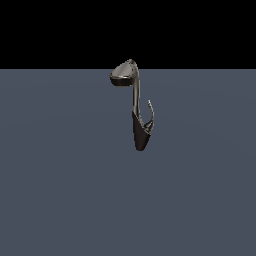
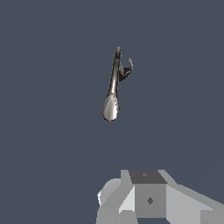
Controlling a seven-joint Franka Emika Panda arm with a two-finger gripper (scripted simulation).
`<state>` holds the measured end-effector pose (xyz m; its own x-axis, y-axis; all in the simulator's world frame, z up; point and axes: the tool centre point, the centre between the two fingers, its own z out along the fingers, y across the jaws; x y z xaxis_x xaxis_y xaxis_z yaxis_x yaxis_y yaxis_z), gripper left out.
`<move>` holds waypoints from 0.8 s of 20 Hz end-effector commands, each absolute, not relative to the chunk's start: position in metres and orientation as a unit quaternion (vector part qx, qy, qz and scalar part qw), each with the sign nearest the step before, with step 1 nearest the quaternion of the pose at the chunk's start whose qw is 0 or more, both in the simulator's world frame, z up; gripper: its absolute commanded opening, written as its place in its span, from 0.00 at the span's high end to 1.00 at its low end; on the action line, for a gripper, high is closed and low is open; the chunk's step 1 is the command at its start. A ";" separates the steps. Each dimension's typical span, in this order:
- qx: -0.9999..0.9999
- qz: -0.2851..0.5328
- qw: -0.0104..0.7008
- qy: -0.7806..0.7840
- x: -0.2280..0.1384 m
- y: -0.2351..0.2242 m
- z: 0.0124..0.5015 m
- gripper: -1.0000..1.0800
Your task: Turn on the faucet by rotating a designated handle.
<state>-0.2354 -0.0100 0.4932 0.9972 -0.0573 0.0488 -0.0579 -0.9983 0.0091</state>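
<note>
Jaws in view; bare grey-blue floor (image 1: 60, 190).

A bare simulated scene is rendered, not a furnished room; a flat, uniform slate-grey floor (image 1: 60, 190) is shown beneath a black void (image 1: 50, 30); only a lone faucet (image 1: 135, 107) is placed there, with no sink or walls modelled.
</note>
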 end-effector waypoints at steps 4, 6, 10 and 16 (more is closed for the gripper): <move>0.998 0.010 -0.011 -0.067 -0.217 -0.006 0.483 1.00; 0.996 0.002 -0.019 -0.087 -0.208 -0.005 0.477 1.00; 0.990 -0.016 -0.039 -0.134 -0.185 -0.002 0.464 1.00; 0.972 -0.048 -0.074 -0.218 -0.146 -0.002 0.437 1.00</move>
<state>-0.1559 -0.0016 0.4444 0.9198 -0.3785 -0.1036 -0.3889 -0.9145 -0.1114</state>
